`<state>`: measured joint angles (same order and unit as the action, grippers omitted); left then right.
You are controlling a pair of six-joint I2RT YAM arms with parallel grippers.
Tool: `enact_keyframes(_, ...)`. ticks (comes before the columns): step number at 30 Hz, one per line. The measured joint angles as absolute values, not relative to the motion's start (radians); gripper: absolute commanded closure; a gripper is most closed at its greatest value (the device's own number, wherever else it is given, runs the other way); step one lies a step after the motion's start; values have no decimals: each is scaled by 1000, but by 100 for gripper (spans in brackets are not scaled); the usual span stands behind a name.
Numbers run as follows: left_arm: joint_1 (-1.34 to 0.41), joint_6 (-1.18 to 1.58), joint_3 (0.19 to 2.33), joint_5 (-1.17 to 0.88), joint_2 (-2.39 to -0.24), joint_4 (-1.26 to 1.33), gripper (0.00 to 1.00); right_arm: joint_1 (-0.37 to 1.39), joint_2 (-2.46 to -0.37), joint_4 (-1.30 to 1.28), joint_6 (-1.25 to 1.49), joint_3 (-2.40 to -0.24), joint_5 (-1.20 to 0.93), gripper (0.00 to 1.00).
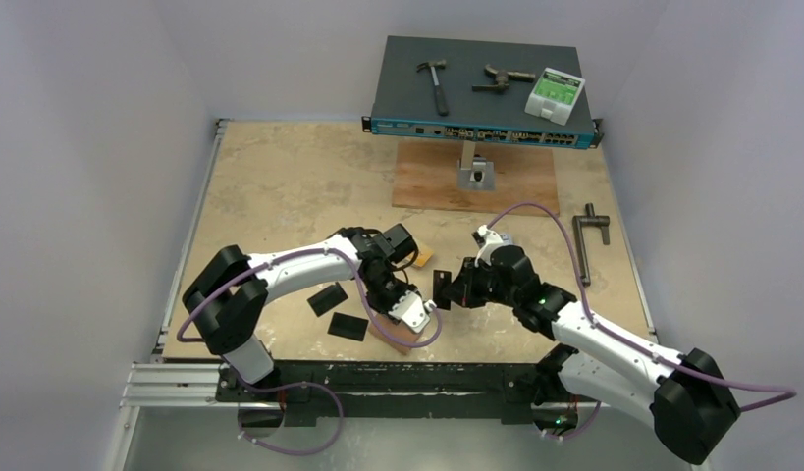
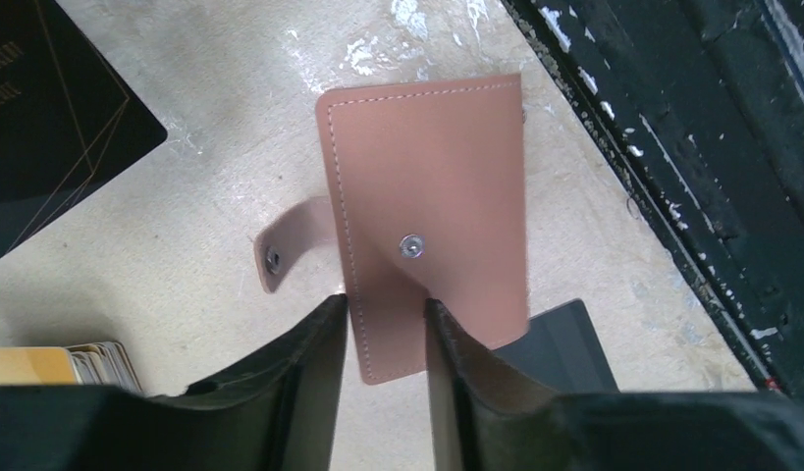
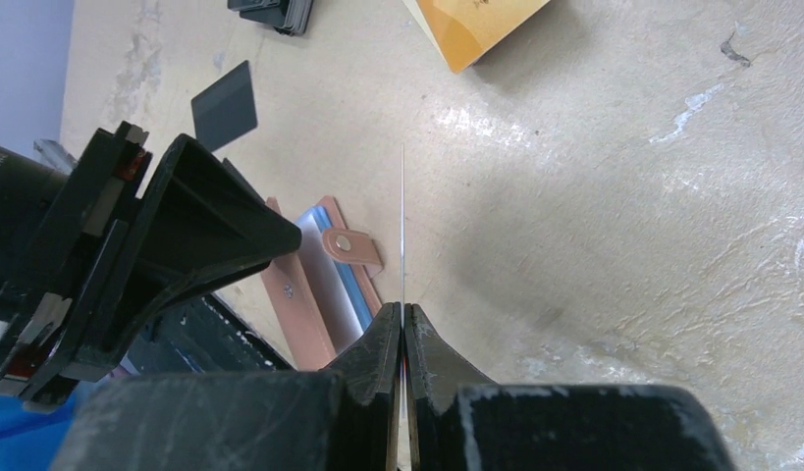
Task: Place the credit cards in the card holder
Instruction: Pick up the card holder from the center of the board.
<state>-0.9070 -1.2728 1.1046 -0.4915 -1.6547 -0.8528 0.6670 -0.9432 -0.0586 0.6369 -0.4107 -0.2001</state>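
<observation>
Black cards point(image 1: 327, 298) lie on the desk point(image 1: 280, 177), left of the left jaws. Those jaws stand narrow astride the near end of the salmon card holder point(image 2: 427, 186), which sits at the desk's near edge; whether they pinch it I cannot tell. Its long axis runs away from them, snap tab point(image 2: 280, 250) out sideways. The right jaws, clamped on the held card point(image 3: 402, 226), hover near the holder's right side, with the card edge-on and pointing forward.

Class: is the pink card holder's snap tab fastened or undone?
Undone. The snap tab sticks out loose beside the card holder, its stud apart from the cover's stud.
</observation>
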Motion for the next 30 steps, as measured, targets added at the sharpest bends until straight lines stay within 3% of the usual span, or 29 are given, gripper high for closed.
enact_keyframes(3,-911,-1267,1099,-484,-1650,-853,77,667,-926,-63,637,-411,-200,100)
enact_keyframes(6,-916,-1258,1097,-480,-1645,-854,99,667,-912,-70,637,-411,-199,100)
enact_keyframes(7,-919,-1253,1097,-477,-1642,-854,100,667,-909,-73,637,-411,-199,100)
enact_keyframes(18,-965,-1204,1119,-435,-1605,-839,100,667,-888,-95,643,-411,-190,100)
enact_keyframes(25,-970,-1190,1255,-389,-1606,-680,100,667,-842,-141,647,-417,-120,100)
enact_keyframes(30,-971,-1246,1240,-384,-1603,-598,100,667,-802,-160,651,-426,-80,100)
